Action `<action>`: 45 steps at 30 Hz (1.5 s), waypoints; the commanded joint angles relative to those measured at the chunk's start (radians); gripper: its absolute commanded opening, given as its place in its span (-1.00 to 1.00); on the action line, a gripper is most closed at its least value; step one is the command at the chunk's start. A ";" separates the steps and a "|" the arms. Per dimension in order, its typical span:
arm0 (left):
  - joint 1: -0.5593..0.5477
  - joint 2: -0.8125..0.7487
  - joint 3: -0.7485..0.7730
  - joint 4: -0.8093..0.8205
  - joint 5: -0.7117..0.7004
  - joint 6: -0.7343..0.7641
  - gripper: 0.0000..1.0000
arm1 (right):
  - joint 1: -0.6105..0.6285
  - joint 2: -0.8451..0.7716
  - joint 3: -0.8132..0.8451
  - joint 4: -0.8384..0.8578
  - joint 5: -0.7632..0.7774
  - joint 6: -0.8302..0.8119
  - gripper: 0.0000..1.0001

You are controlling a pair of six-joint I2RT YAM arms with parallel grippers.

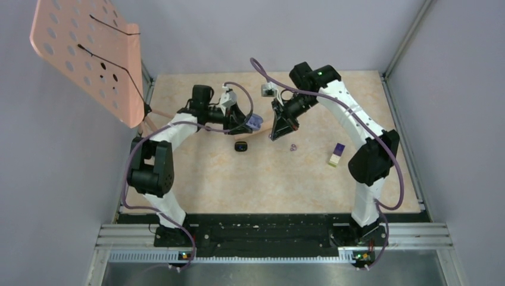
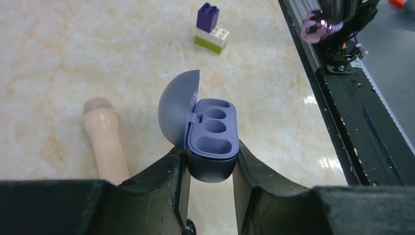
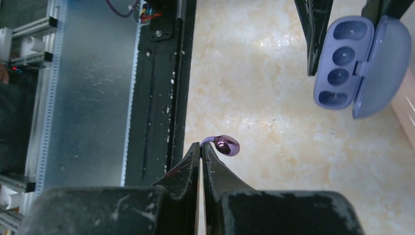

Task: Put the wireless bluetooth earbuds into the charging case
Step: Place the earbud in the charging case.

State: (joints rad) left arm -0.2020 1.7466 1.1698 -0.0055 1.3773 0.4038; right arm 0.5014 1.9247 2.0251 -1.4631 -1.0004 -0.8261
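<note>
The lilac charging case (image 2: 211,142) is open, its lid (image 2: 177,110) swung left and its wells empty. My left gripper (image 2: 210,152) is shut on its dark lower half and holds it above the table; the case also shows in the overhead view (image 1: 255,123) and in the right wrist view (image 3: 345,61). My right gripper (image 3: 201,146) is shut on the thin stem of a glossy pinkish-purple earbud (image 3: 227,145), which sticks out to the right of the tips. It hangs to the right of the case (image 1: 275,136). Another purple earbud (image 1: 292,147) lies on the table.
A small black piece (image 1: 241,146) lies on the marbled table below the case. A purple-and-cream block (image 1: 336,154) stands at the right. A pale toy microphone (image 2: 105,139) lies left of the case, and at the far left is a pink perforated board (image 1: 89,53). The black rail (image 3: 156,78) runs along the near edge.
</note>
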 commanded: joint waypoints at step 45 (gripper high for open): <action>-0.125 0.291 0.571 -1.581 0.262 1.355 -1.00 | -0.007 0.051 -0.022 0.343 -0.283 0.414 -1.00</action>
State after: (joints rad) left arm -0.3229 2.0384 1.7260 -1.5467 1.5295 1.7409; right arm 0.5007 1.9945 1.9892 -1.1515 -1.2274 -0.4210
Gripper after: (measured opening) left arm 0.379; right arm 0.006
